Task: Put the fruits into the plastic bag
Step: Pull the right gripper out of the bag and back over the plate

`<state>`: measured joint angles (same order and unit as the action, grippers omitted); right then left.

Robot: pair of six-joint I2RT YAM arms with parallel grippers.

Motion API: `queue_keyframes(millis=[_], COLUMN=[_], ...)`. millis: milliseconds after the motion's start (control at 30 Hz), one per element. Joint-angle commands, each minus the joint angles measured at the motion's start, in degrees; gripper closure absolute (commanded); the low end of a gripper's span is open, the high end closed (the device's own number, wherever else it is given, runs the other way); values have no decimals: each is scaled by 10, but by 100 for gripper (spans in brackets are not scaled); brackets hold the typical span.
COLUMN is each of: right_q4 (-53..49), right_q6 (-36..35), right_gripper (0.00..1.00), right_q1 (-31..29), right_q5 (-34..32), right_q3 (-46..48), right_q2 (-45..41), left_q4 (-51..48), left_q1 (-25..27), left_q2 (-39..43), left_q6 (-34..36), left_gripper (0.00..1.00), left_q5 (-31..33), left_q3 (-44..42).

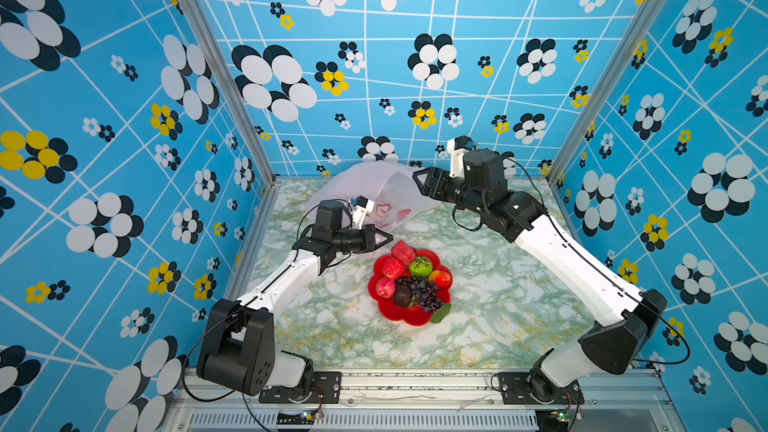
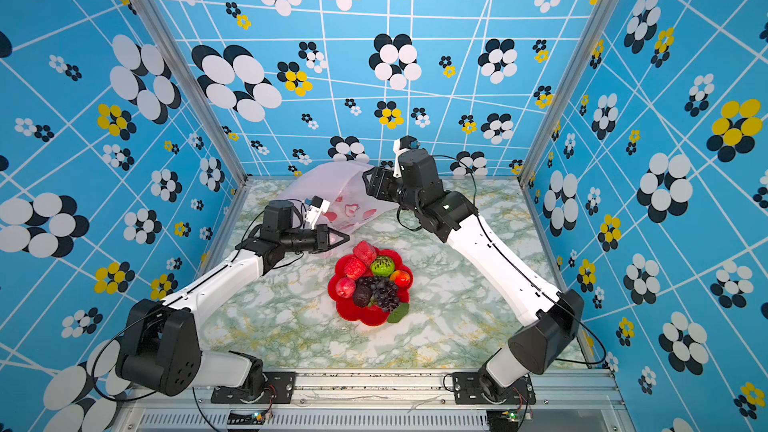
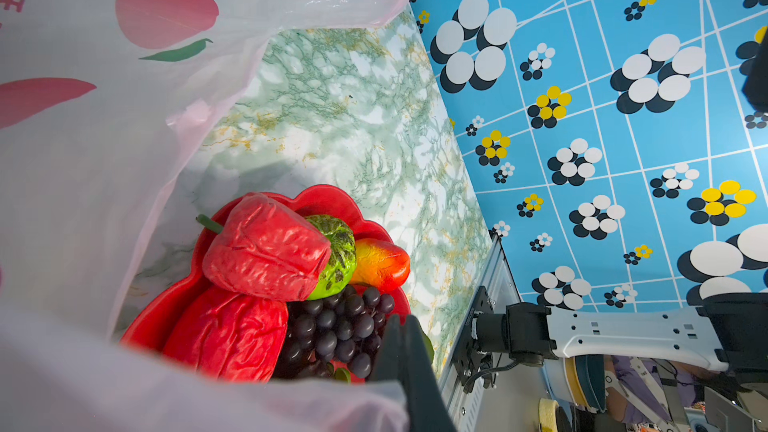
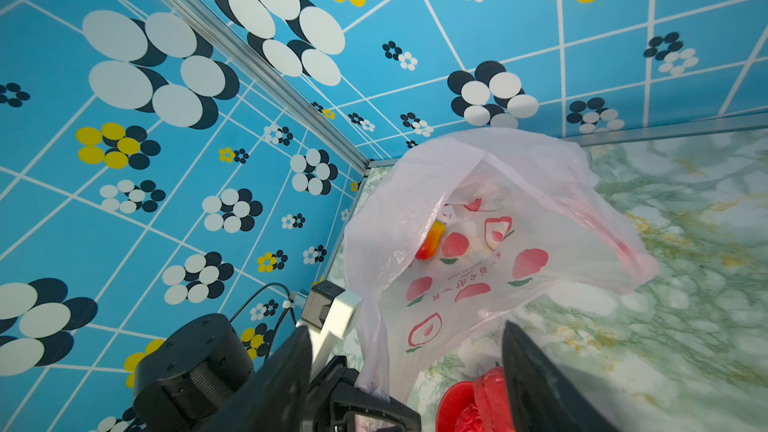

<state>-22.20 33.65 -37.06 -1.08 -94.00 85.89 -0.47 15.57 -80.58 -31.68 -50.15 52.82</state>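
Obs: left gripper (image 1: 386, 238) has its jaws shut on a strip of the plastic bag (image 1: 374, 184) rim. In the right wrist view the film hangs straight down into it. The right gripper (image 1: 419, 181) has its jaws wide apart with nothing between them. It is raised at the bag's far edge; I cannot tell whether it touches the film.

The bag lies at the back of the table (image 1: 498, 305), at 12 o'clock from the left gripper and 8 o'clock from the right gripper. Its mouth is propped open. One orange-yellow fruit (image 4: 432, 241) already lies inside, seen in the right wrist view.

The other fruits (image 1: 392, 268) are heaped on the red plate (image 1: 405, 320). The plate is just beside the left gripper at 5 o'clock, and well apart from the right gripper at 6 o'clock. The grape bunch (image 1: 422, 292) lies mid-plate, the green fruit (image 1: 420, 265) toward the bag side, and the mango (image 1: 441, 278) at the edge nearest the right arm.

Handling (judgement):
- The fruits look like light toys. The glossy skins are likely slippery and the wrinkled red ones probably give under the pads.
- Take the round ones across the middle.
- Take the grapes around the cluster body, since single berries would slip.
- The heap is tight, so lifting one fruit may roll its neighbours.
- The bag film is thin, limp and crinkly and should slump shut if the rim is let go. The rim or handle loop is the place to hold it.
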Motion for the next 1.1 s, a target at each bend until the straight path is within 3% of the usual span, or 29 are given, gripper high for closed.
queue_keyframes(millis=[0,400,467,1067], right_q4=[-23,-130,-145,-209], right_q6=[-51,-91,-91,-68], right_gripper=[21,7,1,1], right_q1=[5,7,7,1], right_q5=[-11,35,44,67], right_q3=[41,154,167,207], right_q2=[-43,-132,-135,-55], left_q4=[-8,-8,-8,-11], left_q1=[4,4,4,4], left_q2=[-9,-12,-12,-13], left_q6=[13,15,15,17], left_gripper=[100,100,100,100], left_q5=[-2,-1,-1,0], left_q3=[-3,-3,-3,-3])
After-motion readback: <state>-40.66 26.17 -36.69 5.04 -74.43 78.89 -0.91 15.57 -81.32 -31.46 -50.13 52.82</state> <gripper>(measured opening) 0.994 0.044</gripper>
